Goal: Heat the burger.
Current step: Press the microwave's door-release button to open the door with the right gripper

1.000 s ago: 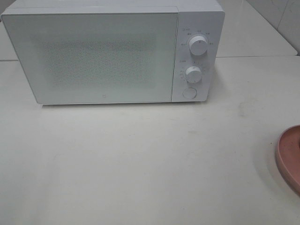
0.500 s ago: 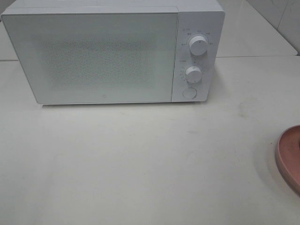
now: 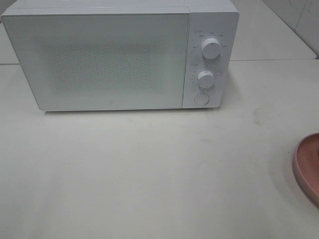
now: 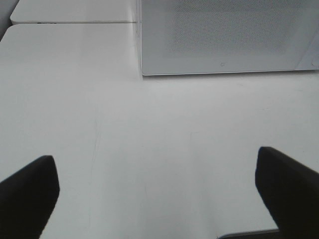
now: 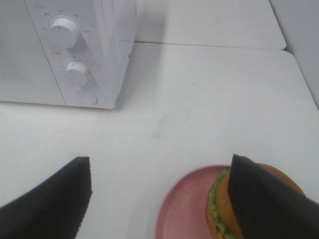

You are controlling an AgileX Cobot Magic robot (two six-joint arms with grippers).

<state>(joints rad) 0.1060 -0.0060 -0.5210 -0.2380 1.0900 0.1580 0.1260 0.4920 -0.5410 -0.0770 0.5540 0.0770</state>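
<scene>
The burger [image 5: 225,214], with a golden-brown bun and green filling, lies on a pink plate [image 5: 182,209] in the right wrist view, partly behind one finger. Only the plate's rim [image 3: 308,167] shows at the right edge of the exterior view; the burger is out of that view. The white microwave [image 3: 119,55] stands at the back with its door shut; it also shows in the left wrist view [image 4: 224,37] and the right wrist view [image 5: 60,50]. My right gripper [image 5: 159,199] is open, above the table beside the plate. My left gripper [image 4: 157,194] is open and empty, in front of the microwave.
The microwave's panel has two round knobs [image 3: 211,49] [image 3: 205,78] and a round button [image 3: 201,98]. The white table [image 3: 149,169] has a seam to another table behind [image 5: 209,45]. A tiled wall [image 3: 299,15] stands at the back right.
</scene>
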